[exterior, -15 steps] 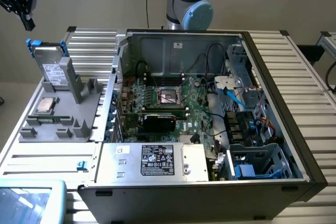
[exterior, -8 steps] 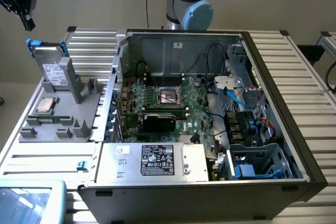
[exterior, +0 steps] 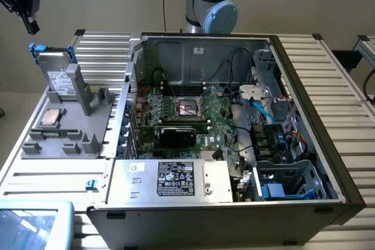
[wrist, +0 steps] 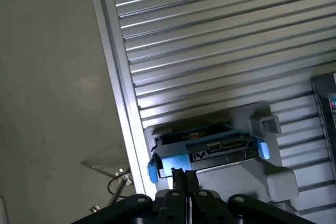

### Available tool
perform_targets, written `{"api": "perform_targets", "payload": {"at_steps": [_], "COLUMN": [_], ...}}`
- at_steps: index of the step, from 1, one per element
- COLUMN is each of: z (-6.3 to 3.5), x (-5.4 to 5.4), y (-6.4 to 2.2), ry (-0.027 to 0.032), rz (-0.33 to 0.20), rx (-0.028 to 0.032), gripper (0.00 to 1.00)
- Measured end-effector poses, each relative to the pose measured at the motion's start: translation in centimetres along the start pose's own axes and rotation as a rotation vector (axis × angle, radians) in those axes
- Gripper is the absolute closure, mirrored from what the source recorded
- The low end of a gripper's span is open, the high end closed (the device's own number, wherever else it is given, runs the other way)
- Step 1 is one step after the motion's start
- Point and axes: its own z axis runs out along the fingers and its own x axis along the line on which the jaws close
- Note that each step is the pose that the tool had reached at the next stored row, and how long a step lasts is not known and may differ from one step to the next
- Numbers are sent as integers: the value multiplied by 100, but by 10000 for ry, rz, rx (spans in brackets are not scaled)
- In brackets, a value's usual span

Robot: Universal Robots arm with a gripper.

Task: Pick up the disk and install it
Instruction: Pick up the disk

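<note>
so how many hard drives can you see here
1: the disk stands on edge at the back of the grey holder, on the exterior view's left, blue tabs up. More could sit hidden inside the computer case.

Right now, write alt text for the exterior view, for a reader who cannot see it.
The disk, grey with blue rails, stands upright in a grey holder at the exterior view's left, with the shut gripper above it and clear of it. An open computer case sits at the centre, motherboard exposed, the arm's base behind it.

One disk (exterior: 57,69), one gripper (wrist: 182,176), one computer case (exterior: 199,57), perhaps one chip (exterior: 51,117).
</note>
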Motion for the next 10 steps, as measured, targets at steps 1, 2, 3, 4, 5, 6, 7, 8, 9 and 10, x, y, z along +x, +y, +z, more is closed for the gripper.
{"api": "perform_targets", "payload": {"at_steps": [1,2,3,4,5,6,7,8,9,10], "z": [0,0,0,0,0,0,0,0,0,0], "x": [0,0,0,0,0,0,0,0,0,0], "y": [0,0,0,0,0,0,0,0,0,0], "ry": [-2,-4,-6,-9,-10,-13,-16,-19,-21,-25], "rz": [141,287,437,581,722,866,998,1129,1263,1400], "rx": [1,3,4,6,7,9,12,14,16,18], "gripper": [89,89,89,89,89,89,89,89,89,89]}}
